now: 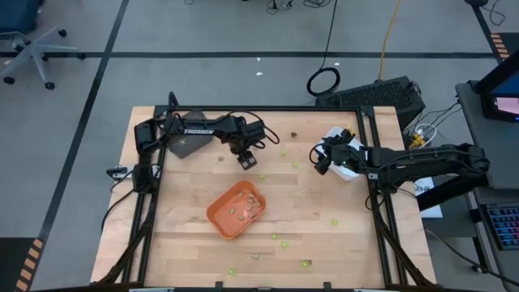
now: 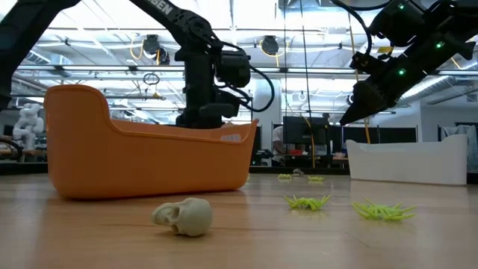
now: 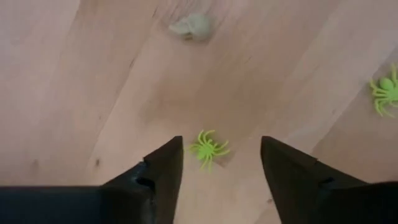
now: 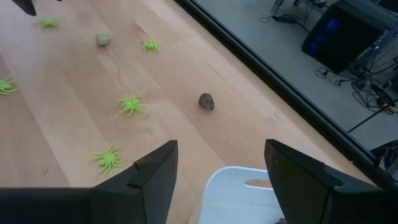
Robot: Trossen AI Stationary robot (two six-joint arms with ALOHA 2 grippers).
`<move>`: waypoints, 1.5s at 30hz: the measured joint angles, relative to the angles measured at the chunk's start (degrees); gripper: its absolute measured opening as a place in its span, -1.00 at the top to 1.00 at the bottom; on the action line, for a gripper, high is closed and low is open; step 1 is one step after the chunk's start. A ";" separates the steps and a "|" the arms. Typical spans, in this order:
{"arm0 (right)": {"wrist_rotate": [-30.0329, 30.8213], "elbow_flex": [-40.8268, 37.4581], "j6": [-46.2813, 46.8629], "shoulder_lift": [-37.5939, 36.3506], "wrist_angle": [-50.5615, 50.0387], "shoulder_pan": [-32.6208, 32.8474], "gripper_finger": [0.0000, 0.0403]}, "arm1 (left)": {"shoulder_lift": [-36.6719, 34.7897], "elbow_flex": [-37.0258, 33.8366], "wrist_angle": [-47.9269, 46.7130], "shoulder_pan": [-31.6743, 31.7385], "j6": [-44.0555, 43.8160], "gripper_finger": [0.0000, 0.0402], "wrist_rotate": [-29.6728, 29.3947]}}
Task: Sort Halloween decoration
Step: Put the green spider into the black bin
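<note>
The Halloween decoration is many tiny pieces scattered on the wooden table. My left gripper [image 1: 246,160] [image 3: 222,149] points down, open, with a lime-green spider [image 3: 208,149] lying on the table between and below its fingers, untouched. A tan-grey skull [image 3: 193,27] lies a little beyond it, and another green spider [image 3: 387,92] lies to one side. My right gripper [image 1: 318,158] [image 4: 221,155] hovers open over the white tray [image 4: 239,193], with nothing between its fingers. Past it lie a dark brown skull [image 4: 206,101] and green spiders [image 4: 129,104].
An orange tray [image 1: 237,209] with several small pieces stands mid-table, just near of my left gripper. A dark grey tray [image 1: 188,139] sits at the far left under the left arm. More green spiders [image 1: 284,245] and a tan skull [image 2: 184,217] lie toward the near edge.
</note>
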 joint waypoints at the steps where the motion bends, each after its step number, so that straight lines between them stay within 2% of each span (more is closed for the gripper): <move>1: -0.01 0.00 0.00 0.00 -0.05 0.00 -0.11 | 0.00 -0.58 0.59 -0.11 0.67 -0.08 -0.17; 5: -0.07 0.00 0.05 0.00 -0.82 0.00 -0.11 | 0.00 -3.37 -0.27 -0.27 3.18 -0.18 -1.98; 19: -0.09 0.00 1.52 0.00 -1.25 0.00 -0.11 | -0.04 -8.33 6.56 -0.51 9.04 -0.16 -0.98; 23: -0.08 0.00 1.53 0.01 -1.24 0.00 -0.11 | -0.04 -8.37 6.98 -0.51 11.06 0.06 -0.98; 32: -0.05 0.00 1.97 0.01 -1.24 0.00 -0.11 | -0.04 -8.42 10.00 -0.16 15.25 0.92 -3.18; 38: -0.04 0.00 1.97 0.00 -1.26 0.02 -0.11 | -1.68 -8.42 9.14 -0.20 15.37 0.97 -3.32; 45: -0.37 -0.02 1.99 0.00 -1.72 0.02 -0.11 | -9.07 -8.42 7.96 -0.29 15.02 0.99 -3.11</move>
